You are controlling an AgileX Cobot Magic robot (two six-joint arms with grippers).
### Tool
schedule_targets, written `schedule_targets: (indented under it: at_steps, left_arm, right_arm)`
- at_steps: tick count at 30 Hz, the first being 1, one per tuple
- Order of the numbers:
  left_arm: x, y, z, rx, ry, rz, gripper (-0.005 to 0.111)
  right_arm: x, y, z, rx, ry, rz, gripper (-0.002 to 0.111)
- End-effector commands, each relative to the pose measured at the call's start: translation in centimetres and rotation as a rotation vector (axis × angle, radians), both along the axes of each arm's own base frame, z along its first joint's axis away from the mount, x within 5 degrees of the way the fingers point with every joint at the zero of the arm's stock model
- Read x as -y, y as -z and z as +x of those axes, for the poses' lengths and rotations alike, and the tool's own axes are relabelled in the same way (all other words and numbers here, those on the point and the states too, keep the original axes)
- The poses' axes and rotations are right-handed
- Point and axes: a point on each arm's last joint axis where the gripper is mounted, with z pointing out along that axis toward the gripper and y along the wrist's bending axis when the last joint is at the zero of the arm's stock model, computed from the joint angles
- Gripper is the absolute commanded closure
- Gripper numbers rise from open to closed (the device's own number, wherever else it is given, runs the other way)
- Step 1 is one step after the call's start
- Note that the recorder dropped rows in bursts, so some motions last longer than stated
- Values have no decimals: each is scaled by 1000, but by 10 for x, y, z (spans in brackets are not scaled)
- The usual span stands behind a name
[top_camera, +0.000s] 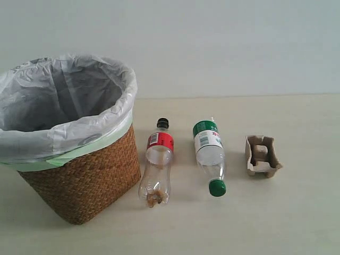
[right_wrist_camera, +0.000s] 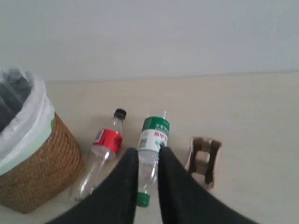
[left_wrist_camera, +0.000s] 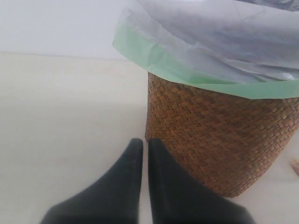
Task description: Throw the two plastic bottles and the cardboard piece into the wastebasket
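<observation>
The wicker wastebasket (top_camera: 79, 180) with its white bag stands at the left. Right of it, the red-label bottle (top_camera: 157, 164) lies on the table with its black cap pointing away. The green-cap bottle (top_camera: 210, 156) lies beside that, cap toward the front. The cardboard piece (top_camera: 261, 155) rests furthest right. Neither gripper shows in the exterior view. My left gripper (left_wrist_camera: 145, 145) is shut and empty, low beside the wastebasket (left_wrist_camera: 219, 135). My right gripper (right_wrist_camera: 148, 154) is moving high in front of the things, its fingers a narrow gap apart and holding nothing. The red-label bottle (right_wrist_camera: 100, 151) and cardboard piece (right_wrist_camera: 204, 161) lie to either side of the green-cap bottle.
The pale table (top_camera: 297, 212) runs back to a plain light wall (top_camera: 239, 42). The bag's pale green edge (left_wrist_camera: 187, 70) folds over the basket rim and hangs down its side.
</observation>
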Motion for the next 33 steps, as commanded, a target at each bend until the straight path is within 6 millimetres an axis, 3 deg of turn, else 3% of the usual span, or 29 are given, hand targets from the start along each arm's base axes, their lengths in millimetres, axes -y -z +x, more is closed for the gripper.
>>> schedule_targets:
  at_steps: [1,3,5,9,15,16,21,25,29,33]
  left_arm:
    - [0,1,0,0,-2,-2,103]
    - [0,1,0,0,-2,-2,103]
    - [0,1,0,0,-2,-2,103]
    - [0,1,0,0,-2,-2,103]
    - [0,1,0,0,-2,-2,103]
    - [0,1,0,0,-2,-2,103]
    - [0,1,0,0,-2,-2,103]
    - [0,1,0,0,-2,-2,103]
    - [0,1,0,0,-2,-2,103]
    - [0,1,0,0,-2,-2,103]
  right_arm:
    - [-12,1,52,-217,-68,-75,68]
    - [-18,11,78,-325,-88,-95,50]
    - [-22,24,101,-417,-102,-110,42]
    - [-31,59,146,-562,-95,-112,42]
    - [-36,110,194,-634,-61,-134,42]
    - [-38,127,207,-675,-49,-130,42]
    - [-43,158,237,-768,-27,-135,42]
    - [-41,167,250,-797,43,-227,42]
    - [-59,172,255,-803,62,-260,42]
    - [-63,183,259,-811,71,-276,42]
